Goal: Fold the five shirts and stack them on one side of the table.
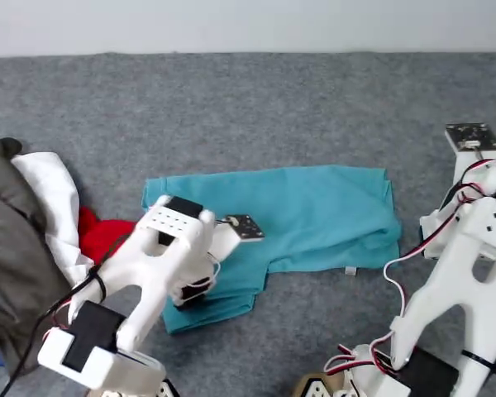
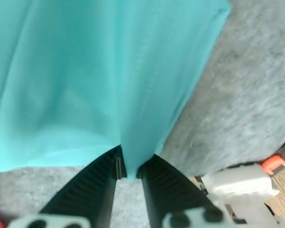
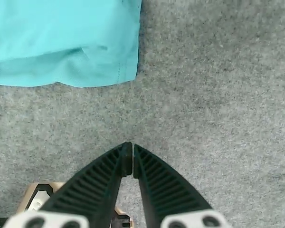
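Mid-fold, the teal shirt (image 1: 322, 213) lies at the centre of the high view with its edge pinched by the left gripper (image 2: 129, 172), the right gripper (image 3: 132, 159) closed on nothing at right; next, that edge likely needs carrying across.

White arms (image 1: 161, 248) — black ribbed grippers (image 3: 131, 149)

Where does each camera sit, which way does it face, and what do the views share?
High view: fixed above the table, looking down on the teal shirt, left arm and right arm.
Left wrist view: on the left arm, looking down along the left gripper, which pinches the shirt's edge.
Right wrist view: on the right arm, looking down past the right gripper, shut over the table.
Shared: all three show the teal shirt.
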Motion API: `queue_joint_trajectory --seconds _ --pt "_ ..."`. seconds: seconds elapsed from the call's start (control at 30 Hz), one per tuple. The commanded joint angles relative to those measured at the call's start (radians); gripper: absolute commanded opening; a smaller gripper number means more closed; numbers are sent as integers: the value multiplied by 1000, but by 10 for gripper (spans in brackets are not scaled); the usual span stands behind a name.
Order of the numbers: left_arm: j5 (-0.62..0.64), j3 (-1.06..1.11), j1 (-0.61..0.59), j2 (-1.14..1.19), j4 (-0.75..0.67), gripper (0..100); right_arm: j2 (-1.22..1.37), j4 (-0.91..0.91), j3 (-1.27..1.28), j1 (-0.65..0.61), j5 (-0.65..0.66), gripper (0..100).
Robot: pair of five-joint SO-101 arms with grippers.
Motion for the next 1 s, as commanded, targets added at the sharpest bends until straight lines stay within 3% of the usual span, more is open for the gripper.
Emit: queue_joint_trajectory --seconds 0.0,0.63,0.87,0.97 --pt "-35 -31 -17 -5 46 14 -39 42 -11 10 12 15" --pt "-104 -35 -74 -6 114 17 -39 42 -11 -25 14 15" --pt "-98 -45 -83 -83 112 107 -28 44 -6 -93 8 20" --pt "-63 -45 -83 -199 114 145 -28 44 -5 -105 5 79"
